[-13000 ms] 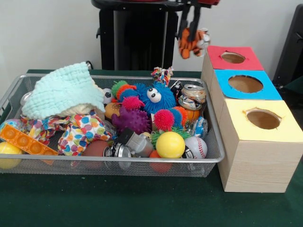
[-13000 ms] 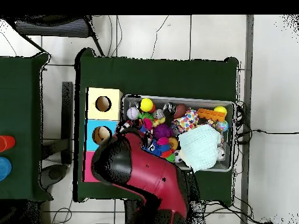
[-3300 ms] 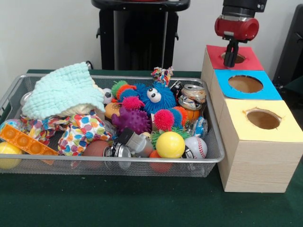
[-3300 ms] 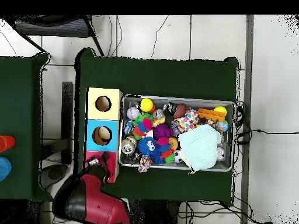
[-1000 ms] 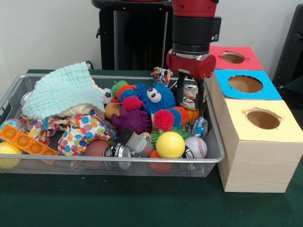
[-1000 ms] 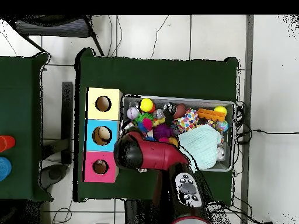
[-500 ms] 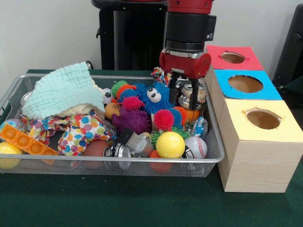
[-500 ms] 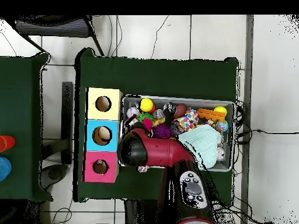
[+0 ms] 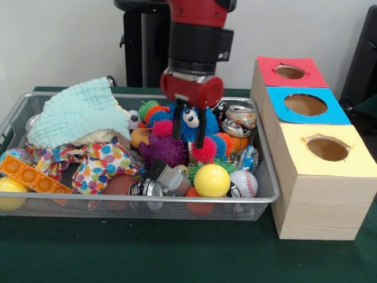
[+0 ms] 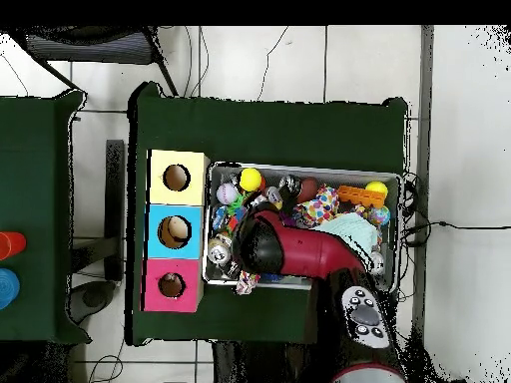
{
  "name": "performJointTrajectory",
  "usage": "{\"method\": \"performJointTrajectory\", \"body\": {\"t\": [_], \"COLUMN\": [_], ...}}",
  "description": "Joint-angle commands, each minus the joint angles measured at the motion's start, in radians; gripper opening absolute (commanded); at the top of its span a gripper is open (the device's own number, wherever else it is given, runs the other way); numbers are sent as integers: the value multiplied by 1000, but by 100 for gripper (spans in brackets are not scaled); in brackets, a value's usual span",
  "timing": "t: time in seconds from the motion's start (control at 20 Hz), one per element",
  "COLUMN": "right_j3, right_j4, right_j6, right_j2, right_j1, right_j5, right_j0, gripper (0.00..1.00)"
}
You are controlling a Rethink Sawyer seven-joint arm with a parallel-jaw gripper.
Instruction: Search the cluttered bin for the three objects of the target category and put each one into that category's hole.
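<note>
The wire mesh bin (image 9: 147, 201) sits on the green table, full of toys; it also shows in the overhead view (image 10: 299, 168). My gripper (image 9: 188, 134) is open and empty, its fingers hanging low over a blue furry toy with googly eyes (image 9: 189, 119) in the bin's right half. A pale cream soft thing (image 9: 97, 137) peeks out from under a mint cloth (image 9: 79, 112). The tiger-striped toy is out of view. The red-panelled hole (image 9: 290, 72) tops the farthest box on the right; overhead it shows (image 10: 172, 285). In the overhead view my arm (image 10: 274, 247) hides the gripper.
The blue-panelled hole (image 9: 305, 104) and the yellow-panelled hole (image 9: 327, 147) stand nearer in the row of boxes. Crushed cans (image 9: 238, 119) lie by the bin's right wall. Spiky balls (image 9: 203, 148), a yellow ball (image 9: 211, 180) and a baseball (image 9: 243, 183) lie near the gripper.
My gripper has moved left in the front view, from over the cans by the boxes to over the blue furry toy. The tiger toy it held 13 s ago is gone from it.
</note>
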Motion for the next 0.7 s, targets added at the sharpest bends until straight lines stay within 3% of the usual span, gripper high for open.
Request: {"method": "performJointTrajectory", "body": {"t": [0.05, 0.4, 0.7], "right_j3": [-137, -133, -113], "right_j4": [-62, -33, -13], "right_j6": [-86, -61, -37], "right_j2": [58, 129, 151], "right_j1": [174, 256, 261], "right_j5": [110, 129, 154], "right_j0": [-56, -101, -99], "gripper": [100, 100, 100]}}
